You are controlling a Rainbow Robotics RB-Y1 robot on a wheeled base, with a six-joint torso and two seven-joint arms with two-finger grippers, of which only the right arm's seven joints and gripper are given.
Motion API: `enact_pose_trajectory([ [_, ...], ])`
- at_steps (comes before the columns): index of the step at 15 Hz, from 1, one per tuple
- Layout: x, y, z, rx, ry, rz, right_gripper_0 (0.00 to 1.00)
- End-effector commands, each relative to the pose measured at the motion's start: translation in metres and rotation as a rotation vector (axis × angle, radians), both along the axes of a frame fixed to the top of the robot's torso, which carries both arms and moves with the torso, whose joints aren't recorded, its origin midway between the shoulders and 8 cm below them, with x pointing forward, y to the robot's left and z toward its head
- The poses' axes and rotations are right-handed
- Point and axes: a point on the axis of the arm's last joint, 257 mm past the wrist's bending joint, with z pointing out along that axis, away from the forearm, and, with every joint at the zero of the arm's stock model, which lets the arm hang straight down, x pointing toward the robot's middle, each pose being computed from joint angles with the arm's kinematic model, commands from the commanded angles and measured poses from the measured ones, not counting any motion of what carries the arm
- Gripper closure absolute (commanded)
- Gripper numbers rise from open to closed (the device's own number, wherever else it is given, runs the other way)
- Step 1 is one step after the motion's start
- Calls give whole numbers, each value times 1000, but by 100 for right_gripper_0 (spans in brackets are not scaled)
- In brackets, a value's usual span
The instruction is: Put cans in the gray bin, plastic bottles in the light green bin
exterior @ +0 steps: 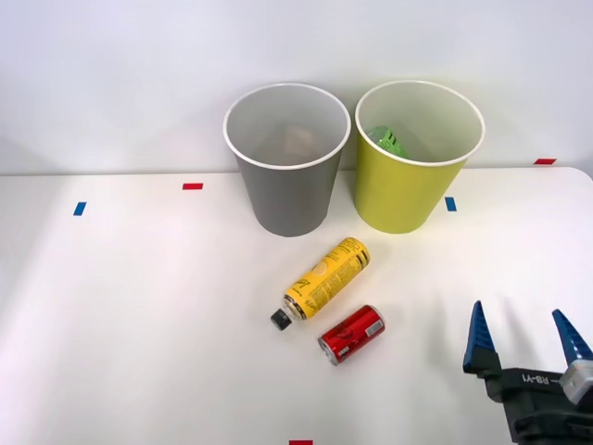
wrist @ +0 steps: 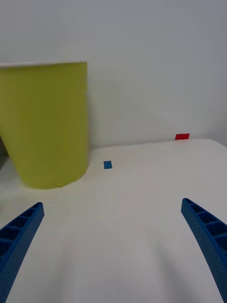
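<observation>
A red can with white lettering lies on its side on the white table, just in front of a yellow plastic bottle with a black cap, also lying down. Behind them stand the gray bin and, to its right, the light green bin, which holds a green bottle. Something pale lies inside the gray bin. My right gripper hovers open and empty near the table's front right, to the right of the red can.
Small blue tape marks and red tape marks dot the table. A white wall rises right behind the bins. Bare tabletop spreads left of the bottle and between my gripper and the green bin.
</observation>
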Motion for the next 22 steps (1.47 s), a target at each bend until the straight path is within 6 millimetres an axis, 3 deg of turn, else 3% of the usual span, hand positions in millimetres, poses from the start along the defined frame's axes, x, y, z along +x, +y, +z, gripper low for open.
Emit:
enact_pose_trajectory([
  [1,-26,16,-26,-52,82,19,0],
  [6,-67,50,-63,-94,207,56,0],
  [8,-80,65,-64,-76,211,80,0],
  [12,-85,82,-59,-71,188,127,0],
  [22,-85,81,-59,-73,188,125,0],
])
